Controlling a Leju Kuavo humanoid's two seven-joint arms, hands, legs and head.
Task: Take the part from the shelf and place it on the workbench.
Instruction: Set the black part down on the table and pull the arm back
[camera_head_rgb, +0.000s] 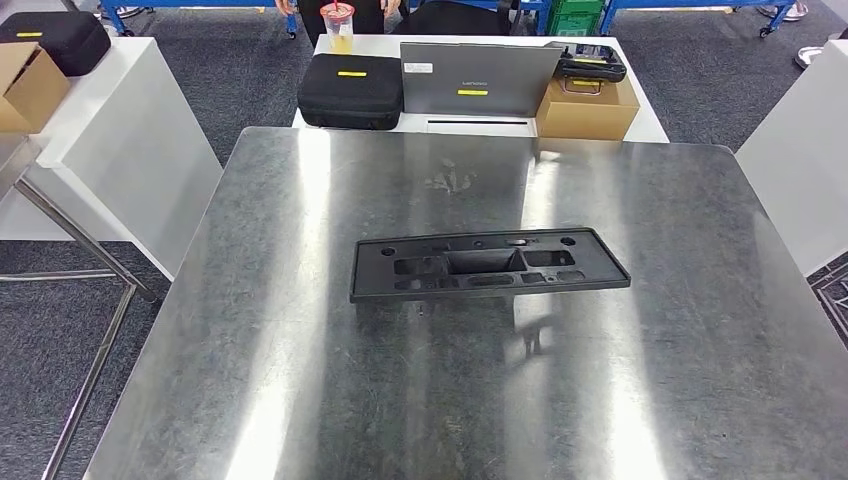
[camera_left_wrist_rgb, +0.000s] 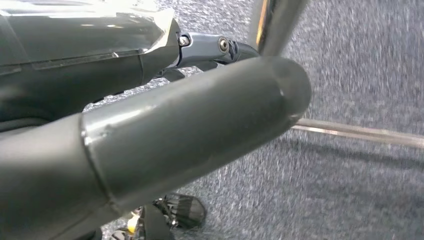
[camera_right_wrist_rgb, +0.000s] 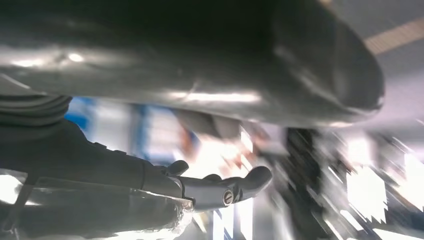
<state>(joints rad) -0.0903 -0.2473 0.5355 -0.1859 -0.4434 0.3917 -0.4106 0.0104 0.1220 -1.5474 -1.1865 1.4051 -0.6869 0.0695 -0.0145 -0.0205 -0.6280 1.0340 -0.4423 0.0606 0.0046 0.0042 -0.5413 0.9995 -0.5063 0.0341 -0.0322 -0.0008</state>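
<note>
Part (camera_head_rgb: 488, 264) lies flat mid-bench (camera_head_rgb: 300, 380), nothing touching it; left hand (camera_left_wrist_rgb: 150, 135) over carpet and right hand (camera_right_wrist_rgb: 210, 187) both empty, fingers spread apart.

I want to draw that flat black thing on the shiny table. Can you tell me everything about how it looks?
The black part is a long, flat rectangular panel that looks like matte plastic. It has a raised rim, several cut-out slots and sunken pockets in the middle, and small round holes near its far corners. It lies flat, long side across, a little beyond the middle of the steel workbench. Its underside rests on the metal, which shows a faint reflection beside it. Nothing else touches it, and no robot hand holds it.
</note>
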